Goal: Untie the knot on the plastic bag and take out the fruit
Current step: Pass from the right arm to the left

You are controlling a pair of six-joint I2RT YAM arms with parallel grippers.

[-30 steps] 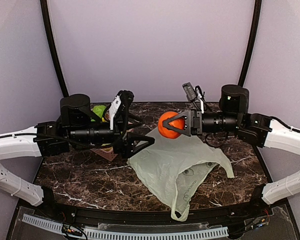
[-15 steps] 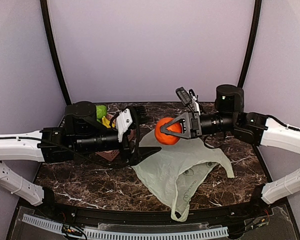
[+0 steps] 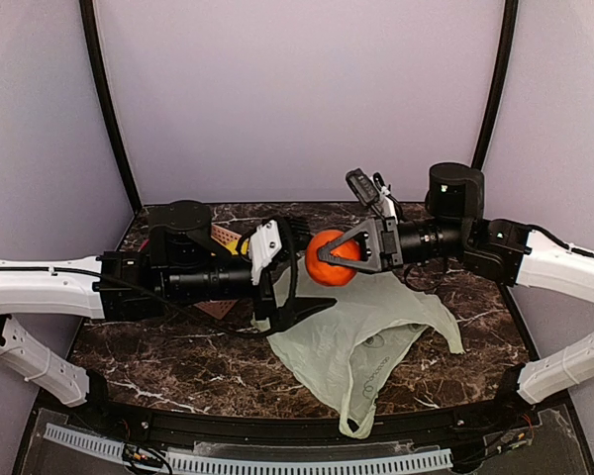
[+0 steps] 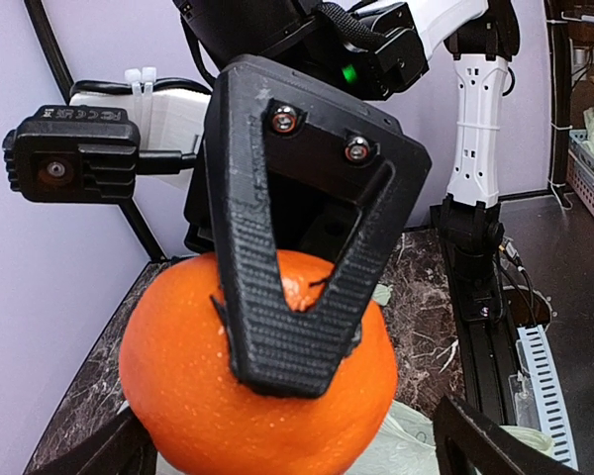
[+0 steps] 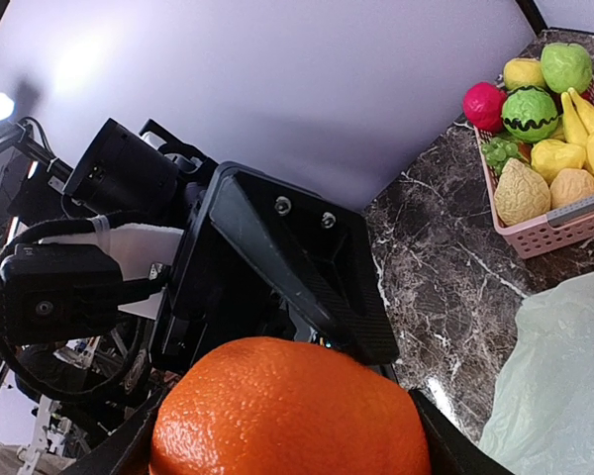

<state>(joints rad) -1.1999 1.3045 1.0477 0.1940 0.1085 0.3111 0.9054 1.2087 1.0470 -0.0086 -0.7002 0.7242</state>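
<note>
A round orange fruit [image 3: 329, 259] hangs above the marble table, and my right gripper [image 3: 351, 255] is shut on it. In the right wrist view the orange fruit [image 5: 289, 408] fills the space between that gripper's [image 5: 287, 440] two fingers. My left gripper [image 3: 302, 282] stands open right at the fruit, one finger on each side. In the left wrist view the orange fruit [image 4: 259, 388] sits between the left gripper's [image 4: 297, 450] spread fingers, with a right finger [image 4: 287, 297] lying across it. The pale green plastic bag [image 3: 361, 332] lies flat and loose on the table beneath.
A pink basket [image 5: 549, 230] full of toy fruit and yellow bananas stands at the back left of the table, mostly hidden behind my left arm in the top view. The marble table [image 3: 178, 346] ends in a black rail at the near edge.
My left arm has swung right and forward, bringing its open jaws up to the orange fruit. The right gripper has carried the fruit slightly left towards it.
</note>
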